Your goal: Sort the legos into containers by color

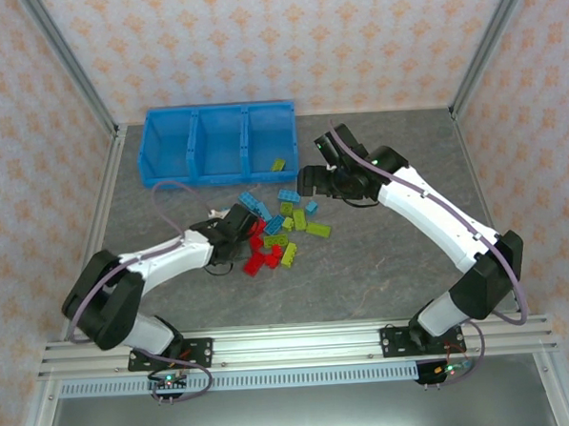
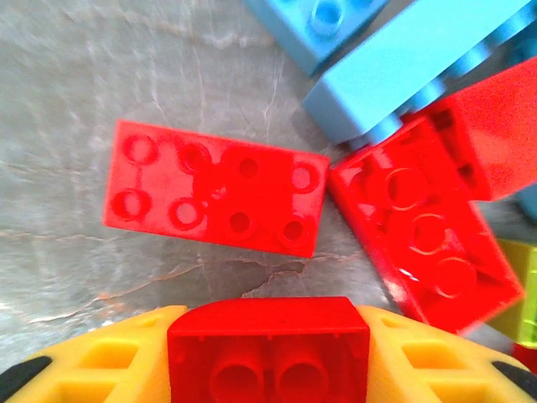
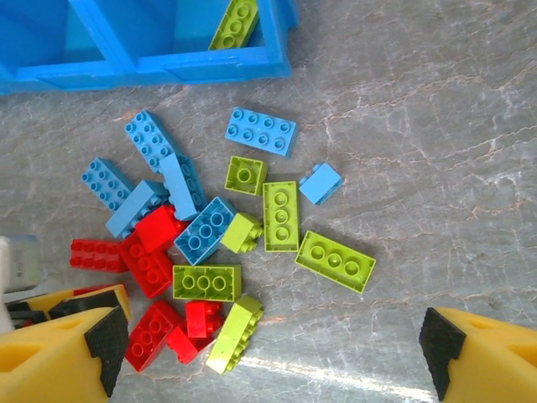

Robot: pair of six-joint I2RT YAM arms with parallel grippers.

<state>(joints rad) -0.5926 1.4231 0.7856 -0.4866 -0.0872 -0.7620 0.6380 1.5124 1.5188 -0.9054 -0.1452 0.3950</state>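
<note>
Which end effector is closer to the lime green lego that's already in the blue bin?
Right. The right end effector hovers just to the right of the lime green lego; the left end effector is farther away at the loose pile, closed on a red lego.

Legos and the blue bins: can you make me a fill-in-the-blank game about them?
The containers have ____ compartments in a row.
The single lego lying inside them is lime ____.
The brick gripped by the left gripper is ____.
The right gripper hangs above the pile with its jaws ____.
Missing words: three, green, red, open.
</note>
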